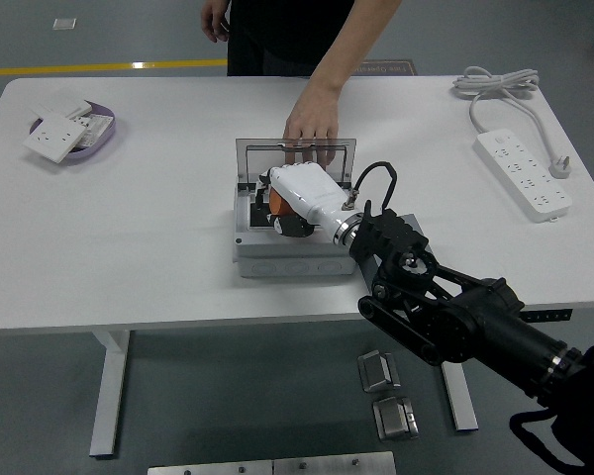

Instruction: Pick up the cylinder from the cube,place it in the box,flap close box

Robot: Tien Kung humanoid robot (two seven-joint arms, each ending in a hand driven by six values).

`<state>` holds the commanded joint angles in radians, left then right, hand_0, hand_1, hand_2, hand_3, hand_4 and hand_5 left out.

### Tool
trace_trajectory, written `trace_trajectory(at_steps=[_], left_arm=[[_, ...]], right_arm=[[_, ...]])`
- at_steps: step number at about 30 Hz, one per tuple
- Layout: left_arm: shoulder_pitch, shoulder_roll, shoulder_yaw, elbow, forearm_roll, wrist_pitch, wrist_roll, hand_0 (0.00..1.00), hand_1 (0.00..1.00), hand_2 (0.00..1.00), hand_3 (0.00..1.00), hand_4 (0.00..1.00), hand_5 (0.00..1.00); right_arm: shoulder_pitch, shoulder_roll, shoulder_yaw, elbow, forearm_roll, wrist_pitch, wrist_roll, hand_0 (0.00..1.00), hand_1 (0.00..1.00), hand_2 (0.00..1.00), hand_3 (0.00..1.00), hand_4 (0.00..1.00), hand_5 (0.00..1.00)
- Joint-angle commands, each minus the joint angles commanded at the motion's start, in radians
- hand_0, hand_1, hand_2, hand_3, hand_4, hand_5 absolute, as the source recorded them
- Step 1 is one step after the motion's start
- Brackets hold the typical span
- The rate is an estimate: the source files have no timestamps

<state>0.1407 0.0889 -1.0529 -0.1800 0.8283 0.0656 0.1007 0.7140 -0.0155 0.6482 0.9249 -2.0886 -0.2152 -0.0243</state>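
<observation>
- right hand (295,198) is curled round the orange cylinder (273,202) — down inside the grey plastic box (295,252)
- cylinder mostly hidden, can't tell its axis
- person's hand (310,127) holds the clear lid (295,161) upright

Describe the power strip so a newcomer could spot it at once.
Start at the white table and look to its far right corner, away from the grey box in the middle. There lies the power strip, a long white bar set at a slant, with its coiled white cable beyond it. Unlike the small square sockets in the purple tray at far left, it is long and corded.
</observation>
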Motion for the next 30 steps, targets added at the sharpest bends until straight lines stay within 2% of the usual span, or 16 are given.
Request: trace_trajectory(at_steps=[2, 3, 8, 9, 14, 15, 20, 21, 26, 27, 30], left_arm=[[-0.001, 0.001, 0.000, 0.000, 0.001, 0.000, 0.000, 0.572, 0.623, 0.603, 0.617, 0.665, 0.172], [-0.001, 0.001, -0.001, 0.000, 0.001, 0.000, 0.000, 0.572, 0.623, 0.602, 0.616, 0.665, 0.174], [0.000, 0.001, 0.000, 0.000, 0.002, 0.000, 0.001, 0.572, 0.623, 0.602, 0.616, 0.665, 0.174], [0.000, 0.001, 0.000, 0.000, 0.002, 0.000, 0.001, 0.572, 0.623, 0.602, 0.616, 0.665, 0.175], [0.000, 0.001, -0.002, 0.000, 0.004, 0.000, 0.001, 0.572, 0.623, 0.602, 0.616, 0.665, 0.175], [0.000, 0.001, -0.003, 0.000, 0.005, 0.000, 0.001, 0.572, 0.622, 0.601, 0.616, 0.664, 0.175], [0.000, 0.001, -0.004, 0.000, 0.006, 0.000, 0.001, 0.572, 0.622, 0.601, 0.616, 0.664, 0.175], [0.000, 0.001, -0.003, 0.000, 0.005, 0.000, 0.001, 0.572, 0.623, 0.601, 0.615, 0.663, 0.173], [-0.001, 0.001, -0.002, 0.000, 0.005, 0.000, 0.000, 0.572, 0.623, 0.601, 0.615, 0.663, 0.173], [-0.002, 0.001, -0.002, 0.000, 0.005, 0.000, 0.000, 0.572, 0.623, 0.600, 0.615, 0.660, 0.171], [-0.002, 0.001, -0.002, 0.000, 0.005, 0.001, -0.001, 0.572, 0.623, 0.600, 0.615, 0.660, 0.171]], right_arm=[[0.012, 0.004, -0.002, -0.019, -0.011, 0.019, -0.009, 0.092, 0.237, 0.299, 0.265, 0.002, 0.002], [0.016, 0.006, -0.002, -0.026, -0.014, 0.027, -0.012, 0.187, 0.309, 0.350, 0.350, 0.010, 0.002], [0.029, 0.015, 0.008, -0.054, -0.028, 0.060, -0.032, 0.187, 0.309, 0.350, 0.350, 0.010, 0.002], [0.031, 0.015, 0.011, -0.058, -0.032, 0.067, -0.036, 0.517, 0.519, 0.511, 0.536, 0.400, 0.002], [0.037, 0.015, 0.024, -0.068, -0.035, 0.089, -0.049, 0.517, 0.519, 0.511, 0.536, 0.400, 0.002], [0.038, 0.015, 0.027, -0.069, -0.035, 0.091, -0.051, 0.630, 0.623, 0.588, 0.629, 0.417, 0.051], [0.040, 0.015, 0.036, -0.068, -0.033, 0.100, -0.054, 0.630, 0.623, 0.588, 0.629, 0.417, 0.051], [0.040, 0.015, 0.037, -0.068, -0.033, 0.101, -0.054, 0.611, 0.646, 0.630, 0.662, 0.498, 0.235], [0.039, 0.015, 0.039, -0.064, -0.031, 0.105, -0.053, 0.611, 0.646, 0.630, 0.662, 0.498, 0.235], [0.039, 0.015, 0.040, -0.063, -0.031, 0.106, -0.052, 0.621, 0.651, 0.655, 0.687, 0.601, 0.299], [0.039, 0.015, 0.042, -0.061, -0.030, 0.109, -0.049, 0.621, 0.651, 0.655, 0.687, 0.601, 0.299]])
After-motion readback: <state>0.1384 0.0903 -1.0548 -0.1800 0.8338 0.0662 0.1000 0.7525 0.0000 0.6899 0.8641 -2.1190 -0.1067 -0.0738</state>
